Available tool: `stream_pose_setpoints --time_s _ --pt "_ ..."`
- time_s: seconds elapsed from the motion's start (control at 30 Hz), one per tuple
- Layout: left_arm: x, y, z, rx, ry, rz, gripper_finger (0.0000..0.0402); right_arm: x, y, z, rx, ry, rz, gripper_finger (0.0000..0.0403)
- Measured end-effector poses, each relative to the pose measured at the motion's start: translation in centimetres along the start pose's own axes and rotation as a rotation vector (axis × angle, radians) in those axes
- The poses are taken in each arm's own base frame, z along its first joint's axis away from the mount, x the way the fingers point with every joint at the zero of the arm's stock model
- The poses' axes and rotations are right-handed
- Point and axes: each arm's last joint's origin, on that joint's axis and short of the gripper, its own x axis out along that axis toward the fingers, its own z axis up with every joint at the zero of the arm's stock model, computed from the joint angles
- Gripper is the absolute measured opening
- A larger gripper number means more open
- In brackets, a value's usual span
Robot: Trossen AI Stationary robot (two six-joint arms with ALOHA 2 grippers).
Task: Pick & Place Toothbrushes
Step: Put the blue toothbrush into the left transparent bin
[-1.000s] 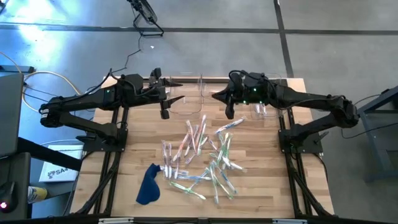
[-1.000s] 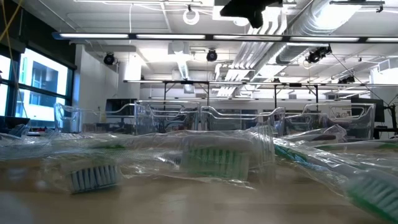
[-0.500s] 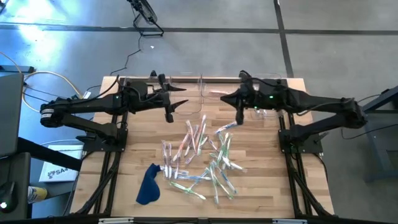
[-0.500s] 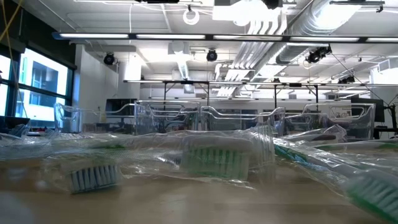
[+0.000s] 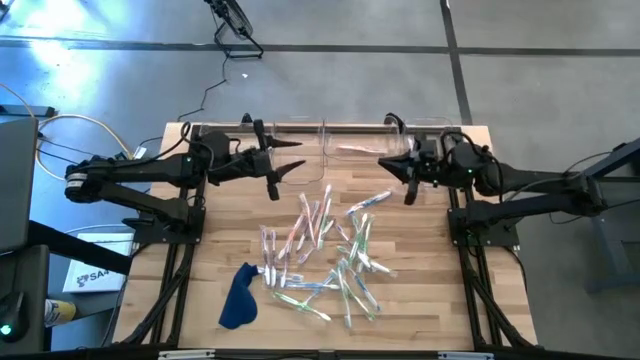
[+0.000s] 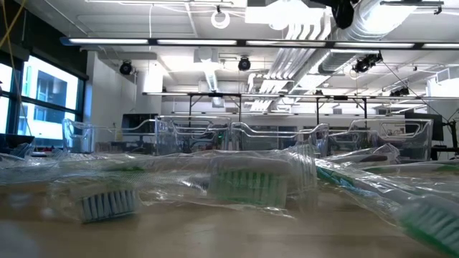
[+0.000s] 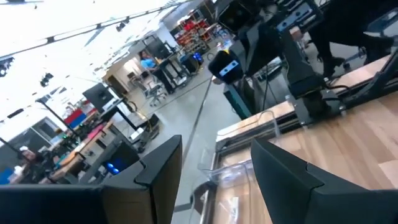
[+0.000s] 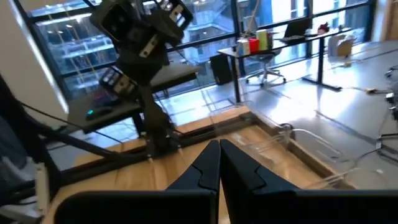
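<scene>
While both arms hang over the far edge of the wooden surface [image 5: 420, 300], the toothbrushes [image 5: 325, 250] lie untouched in a loose, crossed heap at its middle, well apart from either tool. The left tool [image 5: 272, 178] points sideways with its fingers apart and empty, near the clear bins [image 5: 300, 135] along the far side; the right tool [image 5: 408, 185] has its fingers pressed together and carries nothing.

The heap is the likely trouble. The brushes are slim sticks with pale pink, green and bluish handles, each sealed in a glossy clear wrapper, and they overlap at many angles. A pinch on the film rather than the handle could slip, or could lift two at once. A tool coming down among crossed brushes may scatter its neighbours toward the edge.

The bins are thin-walled, transparent and hard to make out against the wood, so a descending arm could clip a rim. A soft, crumpled dark blue cloth [image 5: 238, 295] rests at the heap's near left corner.
</scene>
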Motion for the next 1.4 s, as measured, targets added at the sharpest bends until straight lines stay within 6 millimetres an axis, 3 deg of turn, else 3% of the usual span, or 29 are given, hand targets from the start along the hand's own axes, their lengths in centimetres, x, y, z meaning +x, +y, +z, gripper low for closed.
stream_pose_setpoints --time_s 0.4,0.9,1.4 --pt "0.4 -0.7 -0.6 0.027 0.047 -0.047 0.0187 -0.1 0.6 -0.5 -0.06 0.017 0.027 0.0002" --pt "0.1 -1.5 -1.6 0.005 0.134 -0.167 0.0187 0.6 1.9 -4.8 -0.082 0.397 0.113 0.0002" --pt "-0.9 -4.5 1.0 -0.003 0.075 -0.193 0.0187 2.2 1.9 -7.3 -0.041 0.575 0.082 0.0002"
